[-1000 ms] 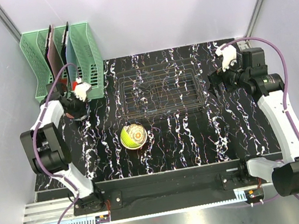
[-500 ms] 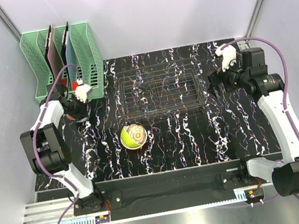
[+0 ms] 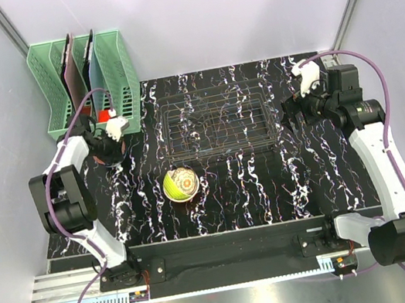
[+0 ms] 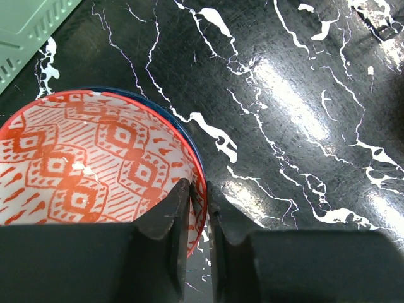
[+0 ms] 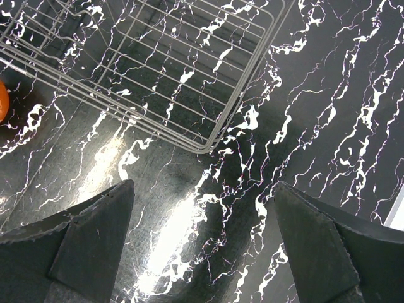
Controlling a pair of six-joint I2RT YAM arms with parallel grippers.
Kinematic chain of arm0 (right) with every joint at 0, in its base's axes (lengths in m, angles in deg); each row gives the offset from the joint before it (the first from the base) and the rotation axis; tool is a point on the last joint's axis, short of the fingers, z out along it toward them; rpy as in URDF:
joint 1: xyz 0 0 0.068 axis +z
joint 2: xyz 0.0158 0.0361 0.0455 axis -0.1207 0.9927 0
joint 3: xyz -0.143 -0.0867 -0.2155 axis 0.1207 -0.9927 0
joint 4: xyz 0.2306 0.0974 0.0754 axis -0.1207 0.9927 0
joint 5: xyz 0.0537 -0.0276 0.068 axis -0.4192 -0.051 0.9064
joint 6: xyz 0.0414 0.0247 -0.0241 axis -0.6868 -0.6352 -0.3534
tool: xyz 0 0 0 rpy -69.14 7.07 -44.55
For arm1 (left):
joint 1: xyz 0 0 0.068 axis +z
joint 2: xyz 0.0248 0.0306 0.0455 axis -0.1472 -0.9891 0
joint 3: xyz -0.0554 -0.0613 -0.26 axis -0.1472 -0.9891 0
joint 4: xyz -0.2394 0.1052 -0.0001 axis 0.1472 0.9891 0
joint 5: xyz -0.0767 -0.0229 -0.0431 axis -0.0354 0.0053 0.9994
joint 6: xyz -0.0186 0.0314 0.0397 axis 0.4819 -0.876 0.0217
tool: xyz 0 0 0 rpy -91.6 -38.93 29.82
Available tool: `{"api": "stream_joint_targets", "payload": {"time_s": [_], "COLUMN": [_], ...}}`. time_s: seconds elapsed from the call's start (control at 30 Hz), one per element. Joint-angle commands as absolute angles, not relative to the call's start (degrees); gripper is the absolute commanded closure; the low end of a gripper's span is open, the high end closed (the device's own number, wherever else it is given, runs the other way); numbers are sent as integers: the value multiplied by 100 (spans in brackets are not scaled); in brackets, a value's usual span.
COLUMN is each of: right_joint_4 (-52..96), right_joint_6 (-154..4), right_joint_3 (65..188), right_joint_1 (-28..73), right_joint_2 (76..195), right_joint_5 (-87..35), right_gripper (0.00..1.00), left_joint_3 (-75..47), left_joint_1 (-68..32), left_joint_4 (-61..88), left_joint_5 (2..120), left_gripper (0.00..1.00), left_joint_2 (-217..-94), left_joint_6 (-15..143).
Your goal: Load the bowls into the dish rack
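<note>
My left gripper (image 4: 199, 191) is shut on the rim of a white bowl with a red-orange pattern and a blue outside (image 4: 82, 164), one finger inside and one outside. In the top view this gripper (image 3: 108, 126) is at the far left beside the mint-green holder, and only a red patch of the bowl (image 3: 107, 115) shows. A lime green bowl with another bowl nested in it (image 3: 179, 184) sits in front of the dark wire dish rack (image 3: 217, 121). The rack holds no bowls. My right gripper (image 3: 290, 115) is open and empty by the rack's right side (image 5: 189, 82); in its own wrist view (image 5: 201, 189) only table lies between the fingers.
The tall mint-green slotted holder (image 3: 84, 78) with dark flat pieces stands at the back left, close to my left gripper. An orange sliver (image 5: 2, 101) shows at the left edge of the right wrist view; I cannot tell what it is. White walls enclose the black marbled table (image 3: 255, 181).
My left gripper has shifted slightly toward the front with the patterned bowl, and more red of the bowl shows. The right arm has not moved.
</note>
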State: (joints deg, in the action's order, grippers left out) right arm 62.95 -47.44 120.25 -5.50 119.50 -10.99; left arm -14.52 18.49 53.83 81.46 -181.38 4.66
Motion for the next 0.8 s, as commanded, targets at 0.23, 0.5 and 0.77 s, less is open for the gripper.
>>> {"api": "stream_joint_targets", "payload": {"time_s": [0.23,0.5,0.77], "right_joint_4": [6133,6160,6177], "right_joint_6": [-4852,-4879,-4888], "right_joint_3": [12113,12140,12157], "right_joint_1": [-561,-561,-561], "right_joint_2": [11932,11967,11985], "right_joint_5": [-798,-763,-719], "right_gripper": [0,0,0], "left_joint_3": [-1399,-1320,-1206], "left_joint_1": [1831,1831,1822], "left_joint_4": [5578,5701,5824], "left_joint_5": [8390,8478,8531], "left_gripper": [89,95,96], "left_joint_2": [-18119,-17926,-17793], "left_joint_6": [435,470,505]}}
